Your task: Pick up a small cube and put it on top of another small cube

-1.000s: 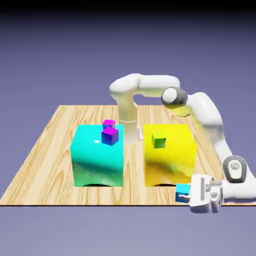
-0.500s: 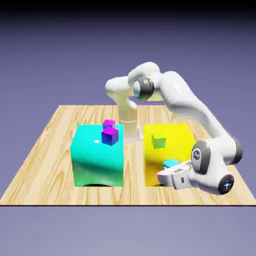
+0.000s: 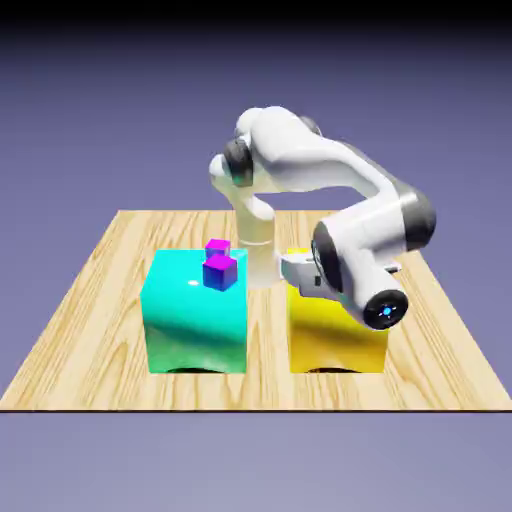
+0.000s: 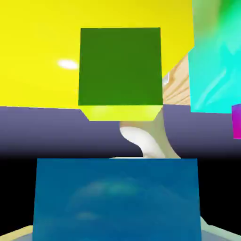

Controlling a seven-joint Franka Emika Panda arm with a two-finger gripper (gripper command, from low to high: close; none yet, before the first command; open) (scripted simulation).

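Between our gripper's fingertips (image 4: pixel 212 231), pinched fast, sits the blue cube (image 4: pixel 116 200), large in the hand view. The green cube (image 4: pixel 120 67) lies just ahead of our grip (the yellow block (image 4: pixel 37 47) fills the view behind it).

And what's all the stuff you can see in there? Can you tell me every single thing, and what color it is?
Table: one, light wood, under the blocks
Big block: one, cyan, on the table, exterior view's left
Bigger yellow block: one, yellow, on the table, exterior view's right
Little two-color cube: one, magenta top and dark blue sides, on the cyan block
Little magenta cube: one, just behind the two-color one
Little green cube: one, green, on the yellow block
Little blue cube: one, blue, in the gripper
Backdrop: one, blue-violet, behind everything
Robot arm: one, white with dark joints, over the table
Gripper: one, pale, shut on the blue cube
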